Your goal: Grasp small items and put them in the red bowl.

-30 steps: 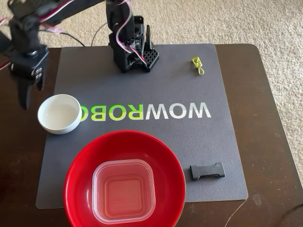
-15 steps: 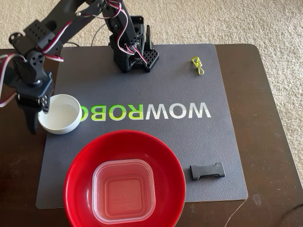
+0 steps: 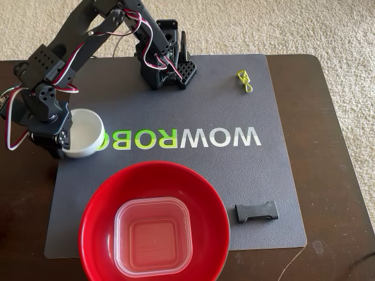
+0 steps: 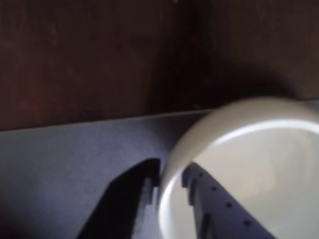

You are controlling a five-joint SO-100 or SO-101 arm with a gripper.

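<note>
The small white bowl (image 3: 88,133) stands at the left edge of the grey mat (image 3: 246,175). My gripper (image 3: 64,140) is over its left rim. In the wrist view the gripper (image 4: 172,172) straddles the white bowl's (image 4: 249,149) rim, one finger (image 4: 132,191) outside and one inside, closed against it. The clear square tub (image 3: 153,237) lies inside the large red bowl (image 3: 102,202) at the front of the mat. The black bone-shaped piece (image 3: 256,211) lies to the right of the red bowl. The yellow-green looped band (image 3: 245,81) lies at the mat's back right.
The arm's base (image 3: 167,64) stands at the back middle of the mat. The mat lies on a dark brown table (image 3: 334,146) with beige carpet (image 3: 328,29) around it. The mat's left edge is close beside the gripper.
</note>
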